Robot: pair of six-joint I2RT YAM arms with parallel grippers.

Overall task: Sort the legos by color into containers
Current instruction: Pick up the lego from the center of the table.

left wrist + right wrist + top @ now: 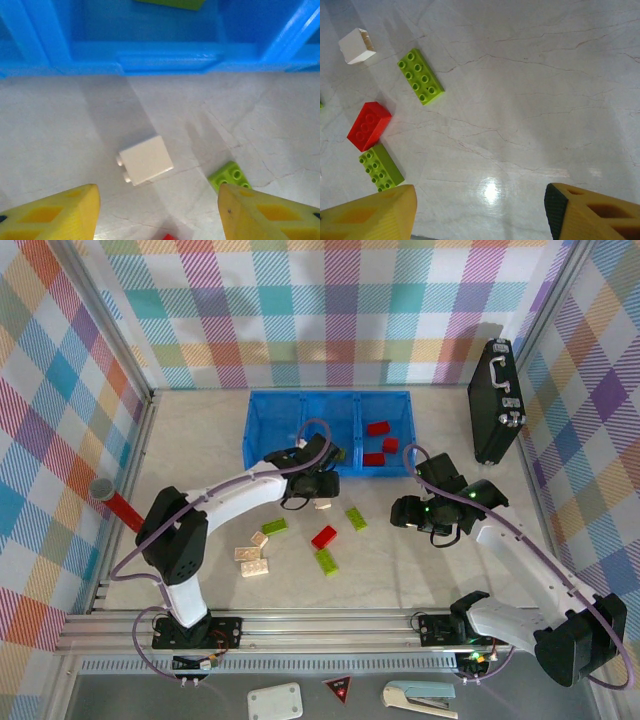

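Observation:
The containers are three compartments of one blue tray (265,430) at the back. Its right one holds three red legos (378,427), and a green lego (170,3) lies in the middle one. My left gripper (318,490) hovers just in front of the tray, open. A cream brick (146,160) lies on its side on the table ahead of and between the left gripper's (157,192) yellow fingers, untouched. My right gripper (405,512) is open over bare table. In its wrist view lie the cream brick (356,46), two green bricks (420,76) and a red brick (368,125).
More loose legos lie left of centre: three cream ones (254,567) and a green one (274,526). A black briefcase (496,400) stands at the right wall. A red cylinder with a grey cap (118,502) leans at the left edge.

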